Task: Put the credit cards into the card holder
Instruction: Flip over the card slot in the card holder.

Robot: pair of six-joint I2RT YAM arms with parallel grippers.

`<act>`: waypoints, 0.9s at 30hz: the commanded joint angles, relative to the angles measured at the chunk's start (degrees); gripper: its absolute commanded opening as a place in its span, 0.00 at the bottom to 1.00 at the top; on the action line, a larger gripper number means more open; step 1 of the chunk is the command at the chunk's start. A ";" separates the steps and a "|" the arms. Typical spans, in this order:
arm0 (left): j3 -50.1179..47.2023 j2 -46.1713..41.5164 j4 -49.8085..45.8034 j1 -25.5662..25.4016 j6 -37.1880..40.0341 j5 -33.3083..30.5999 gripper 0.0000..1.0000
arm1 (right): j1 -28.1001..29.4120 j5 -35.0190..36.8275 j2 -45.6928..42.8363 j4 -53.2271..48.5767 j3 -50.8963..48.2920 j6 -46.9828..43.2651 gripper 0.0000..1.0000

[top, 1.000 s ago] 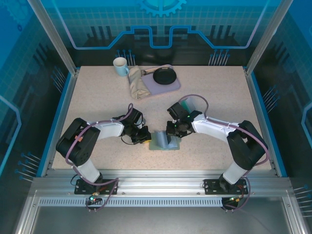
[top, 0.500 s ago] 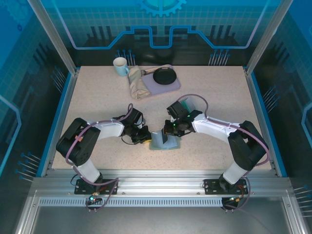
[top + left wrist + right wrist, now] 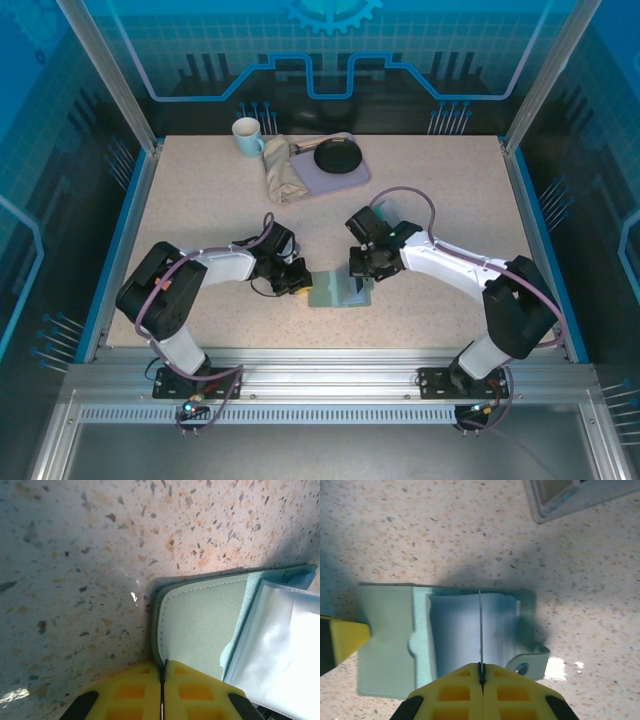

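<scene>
Two tools meet at the near middle of the table (image 3: pixel 200 210). On the left, the left tool (image 3: pixel 293 281) lies low, its yellow fingers (image 3: pixel 135 692) pressed together, and the stitched edge of the holder (image 3: pixel 338 293) runs straight into the seam between them, so it pinches that edge. The holder lies open and flat on the table between the tools, pale teal-green. From the left wrist its cover shows a line of stitching along a rounded corner, with a glossy, paler pocket beside it. From the right wrist it shows a flat green panel on the left, a pale blue pocket bowed upward in the middle, and a tab with a metal snap at the right. Above that pocket a card (image 3: pixel 480 625) stands on edge, seen as a thin dark line. The right tool (image 3: pixel 360 270) has its fingers closed flat on it. A corner of a grey box (image 3: pixel 560 495) sits on the table beyond the holder. Along the far edge stand a mug (image 3: pixel 246 135), a crumpled cloth (image 3: pixel 282 172) and a tray (image 3: pixel 352 178) bearing a black pan (image 3: pixel 336 156).
</scene>
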 commanded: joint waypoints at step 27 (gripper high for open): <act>-1.24 1.56 -0.63 -0.45 -0.07 -1.78 0.07 | 3.61 4.92 2.85 -4.54 1.33 0.33 0.00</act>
